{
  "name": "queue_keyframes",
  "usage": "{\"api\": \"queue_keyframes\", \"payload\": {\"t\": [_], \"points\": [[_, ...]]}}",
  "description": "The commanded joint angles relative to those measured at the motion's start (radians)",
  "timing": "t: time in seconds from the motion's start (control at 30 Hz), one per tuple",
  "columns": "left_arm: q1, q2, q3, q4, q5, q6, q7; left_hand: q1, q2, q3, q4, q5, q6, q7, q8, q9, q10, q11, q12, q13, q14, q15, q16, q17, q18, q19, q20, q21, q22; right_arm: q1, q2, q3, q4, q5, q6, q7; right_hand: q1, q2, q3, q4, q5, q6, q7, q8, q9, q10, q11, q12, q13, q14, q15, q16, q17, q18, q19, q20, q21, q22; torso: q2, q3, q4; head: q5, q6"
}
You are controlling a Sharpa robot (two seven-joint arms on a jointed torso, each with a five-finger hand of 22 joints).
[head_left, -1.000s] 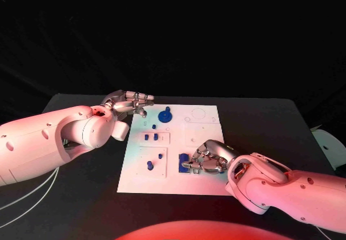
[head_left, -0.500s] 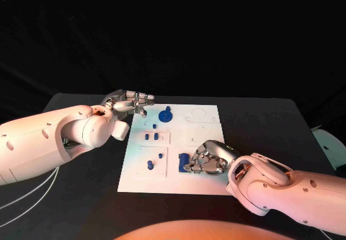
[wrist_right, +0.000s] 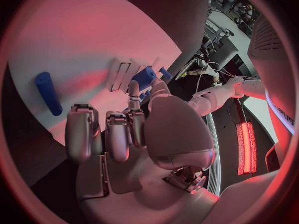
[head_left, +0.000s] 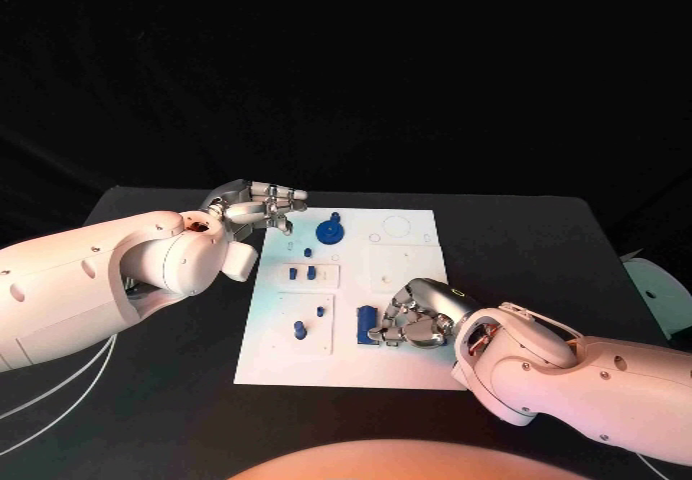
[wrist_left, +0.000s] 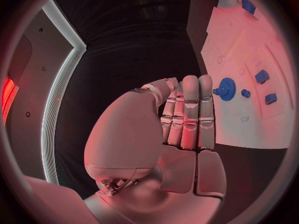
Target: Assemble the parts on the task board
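The white task board (head_left: pixel 407 262) lies mid-table. On its far part stands a blue gear (head_left: pixel 332 233), also seen in the left wrist view as the gear (wrist_left: pixel 226 89). Small blue pegs (head_left: pixel 302 272) stand in the board's left slots. A blue bar (head_left: pixel 366 325) lies near the front, shown as the bar (wrist_right: pixel 49 93) in the right wrist view. My right hand (head_left: pixel 418 318) hovers over the board beside that bar, its curled fingers pinching a small blue part (head_left: pixel 389 336). My left hand (head_left: pixel 260 207) hovers off the board's far left corner, fingers (wrist_left: pixel 189 115) curled in, holding nothing.
The black table (head_left: pixel 548 250) extends right of the board and in front of it. Thin white cables (head_left: pixel 58 395) trail under my left arm at the near left. A pale object (head_left: pixel 656 290) sits past the table's right edge.
My right hand has shifted very slightly over the board's front part. The left hand and the parts on the board have stayed put.
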Motion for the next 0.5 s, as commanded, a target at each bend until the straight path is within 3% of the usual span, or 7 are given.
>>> {"api": "queue_keyframes", "payload": {"t": [0.03, 0.23, 0.5], "points": [[0.001, 0.002, 0.001, 0.002, 0.001, 0.015, 0.002, -0.002, 0.010, -0.004, 0.000, -0.001, -0.003, 0.002, 0.007, -0.001, -0.007, -0.001, 0.003, 0.001, -0.007, 0.003, -0.003, -0.001, 0.018, -0.006, 0.001, -0.004, -0.002, 0.000, 0.001, -0.001, -0.007, -0.036, 0.029, -0.021, 0.035, 0.001, 0.005, -0.010, 0.002, -0.005, -0.007, 0.008, 0.004, 0.034, -0.006, 0.005, 0.137, 0.099, -0.008, 0.002, 0.222, -0.013, 0.046, -0.007, 0.001, 0.210, 0.000, 0.0006, -0.0005, 0.002, -0.003], [0.001, 0.003, 0.001, 0.001, 0.001, 0.016, 0.001, -0.003, 0.010, -0.004, 0.000, -0.001, -0.003, 0.002, 0.007, -0.001, -0.007, -0.001, 0.003, 0.001, -0.007, 0.003, -0.003, -0.001, 0.019, -0.007, 0.001, -0.005, -0.003, 0.001, -0.002, -0.001, -0.006, -0.044, 0.030, -0.022, 0.064, -0.001, 0.005, -0.021, -0.012, -0.008, -0.008, 0.012, 0.010, 0.035, -0.007, 0.006, 0.139, 0.099, -0.009, 0.003, 0.222, -0.013, 0.046, -0.008, 0.004, 0.211, 0.000, 0.0018, -0.0020, 0.004, -0.004], [0.001, 0.002, 0.001, 0.001, 0.001, 0.017, 0.000, -0.003, 0.010, -0.004, 0.000, -0.001, -0.003, 0.002, 0.007, -0.001, -0.007, -0.001, 0.003, 0.001, -0.007, 0.003, -0.003, -0.001, 0.019, -0.007, 0.001, -0.005, -0.003, 0.001, -0.005, -0.001, -0.001, -0.036, 0.040, -0.008, 0.073, -0.009, -0.004, -0.022, -0.035, -0.011, -0.006, 0.014, 0.014, 0.034, -0.005, 0.005, 0.139, 0.098, -0.008, 0.002, 0.222, -0.013, 0.045, -0.008, 0.003, 0.211, -0.001, 0.0007, -0.0012, 0.003, -0.004]]}}
